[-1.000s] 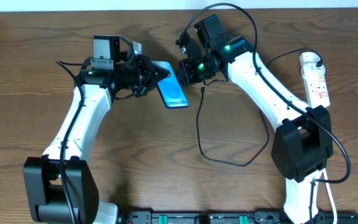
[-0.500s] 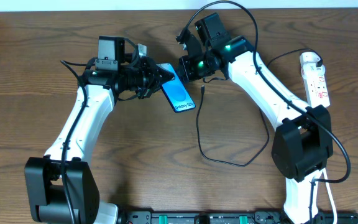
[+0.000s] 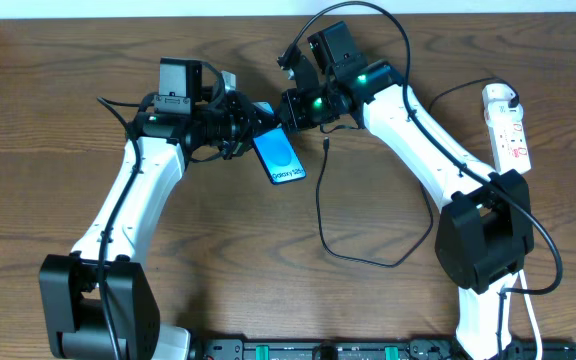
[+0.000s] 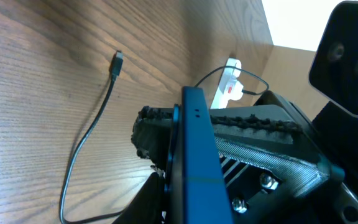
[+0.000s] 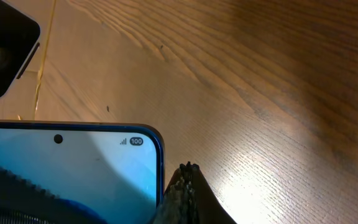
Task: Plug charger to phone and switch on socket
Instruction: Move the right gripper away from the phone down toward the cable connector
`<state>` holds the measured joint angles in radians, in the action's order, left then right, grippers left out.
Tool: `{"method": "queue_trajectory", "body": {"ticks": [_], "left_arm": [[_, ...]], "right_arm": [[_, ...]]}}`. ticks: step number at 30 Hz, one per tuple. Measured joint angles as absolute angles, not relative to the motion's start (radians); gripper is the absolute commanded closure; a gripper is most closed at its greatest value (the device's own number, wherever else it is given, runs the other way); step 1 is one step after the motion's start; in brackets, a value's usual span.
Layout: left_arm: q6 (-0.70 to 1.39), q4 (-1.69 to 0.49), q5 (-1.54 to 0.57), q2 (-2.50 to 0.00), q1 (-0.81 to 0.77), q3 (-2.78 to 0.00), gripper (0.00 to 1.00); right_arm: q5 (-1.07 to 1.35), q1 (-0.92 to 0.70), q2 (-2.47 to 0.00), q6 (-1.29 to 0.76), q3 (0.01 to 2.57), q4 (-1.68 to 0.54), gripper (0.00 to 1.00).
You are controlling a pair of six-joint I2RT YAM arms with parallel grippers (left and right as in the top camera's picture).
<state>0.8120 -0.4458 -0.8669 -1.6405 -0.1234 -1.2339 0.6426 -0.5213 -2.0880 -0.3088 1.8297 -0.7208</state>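
The phone (image 3: 283, 160) is lit, showing a cyan graphic, and is tilted over the table's upper middle. My left gripper (image 3: 258, 128) is shut on its upper end. In the left wrist view the phone's blue edge (image 4: 197, 162) stands between the ridged fingers (image 4: 151, 127). My right gripper (image 3: 290, 108) is shut on nothing, just beside the phone's top. Its pressed-together fingertips (image 5: 185, 174) sit next to the screen (image 5: 73, 168). The charger's black tip (image 3: 326, 143) lies loose on the wood right of the phone, also visible from the left wrist as the tip (image 4: 117, 59). The white socket (image 3: 508, 125) lies at the far right.
The charger's thin black cable (image 3: 368, 262) loops down across the table's middle and back up behind the right arm. The socket's white cord (image 3: 528, 310) runs down the right edge. A rail (image 3: 368, 350) lines the front edge. The socket (image 4: 230, 87) shows far off from the left wrist.
The phone has swung in my left gripper, its free end moving down and its screen turning up. My right gripper shifted slightly up and left. The charger tip stayed on the table.
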Motion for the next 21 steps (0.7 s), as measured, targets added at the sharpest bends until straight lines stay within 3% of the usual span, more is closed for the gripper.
{"method": "queue_trajectory", "body": {"ticks": [10, 13, 17, 19, 21], "left_arm": [[0.811, -0.448, -0.866, -1.641, -0.124, -1.234, 0.93], [0.811, -0.452, -0.865, -1.642, -0.125, -1.234, 0.93], [0.803, -0.439, -0.874, -1.644, -0.110, -1.234, 0.93], [0.801, -0.437, -0.883, -1.644, -0.090, -1.234, 0.93], [0.796, -0.432, -0.887, -1.644, -0.052, -1.234, 0.93]], "right_arm": [[0.632, -0.521, -2.088, -0.311, 1.830, -0.738, 0.96], [0.610, -0.521, -2.088, -0.310, 1.831, -0.771, 0.87], [0.527, -0.526, -2.088, -0.307, 1.833, -0.834, 0.67], [0.477, -0.534, -2.088, -0.306, 1.833, -0.856, 0.51], [0.416, -0.542, -2.088, -0.298, 1.833, -0.871, 0.47]]}}
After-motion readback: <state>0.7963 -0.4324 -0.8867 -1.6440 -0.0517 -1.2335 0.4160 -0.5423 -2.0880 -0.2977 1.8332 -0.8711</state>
